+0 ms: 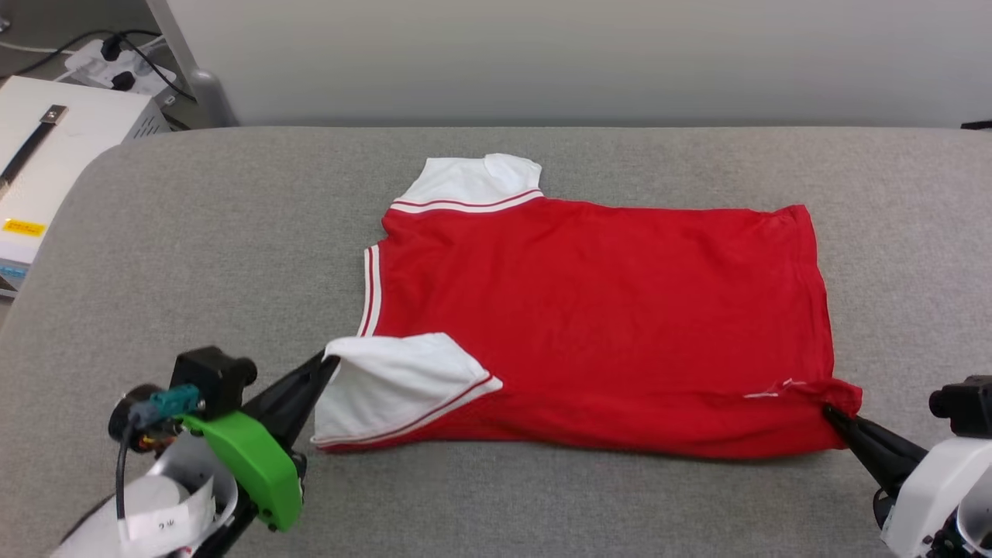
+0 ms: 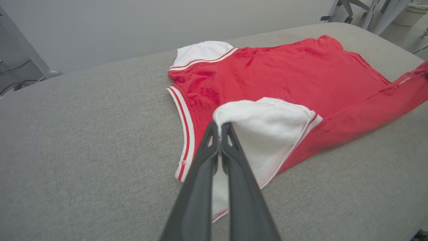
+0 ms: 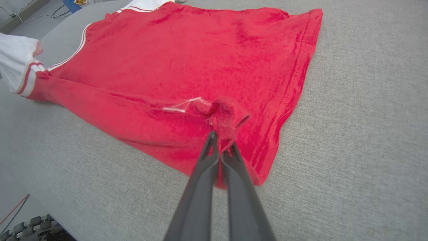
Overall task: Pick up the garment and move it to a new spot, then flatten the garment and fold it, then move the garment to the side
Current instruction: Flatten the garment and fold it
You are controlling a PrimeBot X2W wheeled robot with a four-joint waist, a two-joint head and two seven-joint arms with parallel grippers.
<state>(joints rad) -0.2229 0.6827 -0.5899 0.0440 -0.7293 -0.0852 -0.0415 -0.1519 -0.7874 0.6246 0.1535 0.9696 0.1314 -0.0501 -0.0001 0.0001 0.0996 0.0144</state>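
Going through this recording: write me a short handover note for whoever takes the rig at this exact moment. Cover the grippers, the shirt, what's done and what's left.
Left gripper: shut on the near white sleeve of the garment.
Right gripper: shut on the near hem corner.
Garment: spread mostly flat on the grey padded surface, collar toward the robot's left, near side lifted well up between the two grips and being folded over the body.
Done: it looks laid out and flattened.
Left: finish folding it, then move it aside.
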